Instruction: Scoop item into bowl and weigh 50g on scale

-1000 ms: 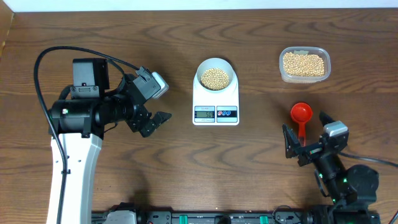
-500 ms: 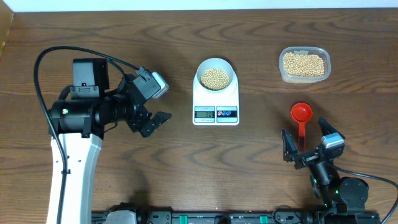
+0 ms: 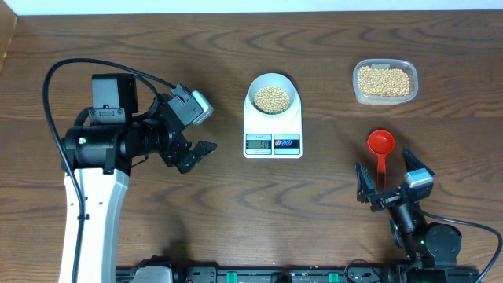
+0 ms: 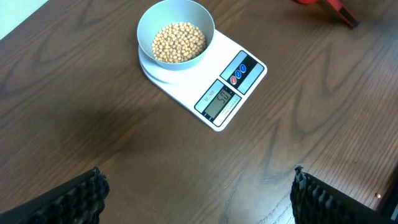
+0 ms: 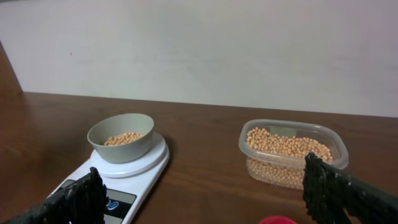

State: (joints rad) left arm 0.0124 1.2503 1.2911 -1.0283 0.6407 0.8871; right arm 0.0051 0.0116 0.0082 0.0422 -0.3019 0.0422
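Note:
The pale bowl holds tan beans and stands on the white scale, whose display is lit. It also shows in the left wrist view and the right wrist view. A red scoop lies on the table right of the scale; its rim shows in the right wrist view. My left gripper is open and empty, left of the scale. My right gripper is open and empty, just below the scoop's handle.
A clear plastic tub of beans stands at the back right, also in the right wrist view. The left arm's white base stands at the left. A rail with cables runs along the table's front edge.
My right arm has come down a little and turned slightly near the red scoop, which stays on the table. The left arm has not moved.

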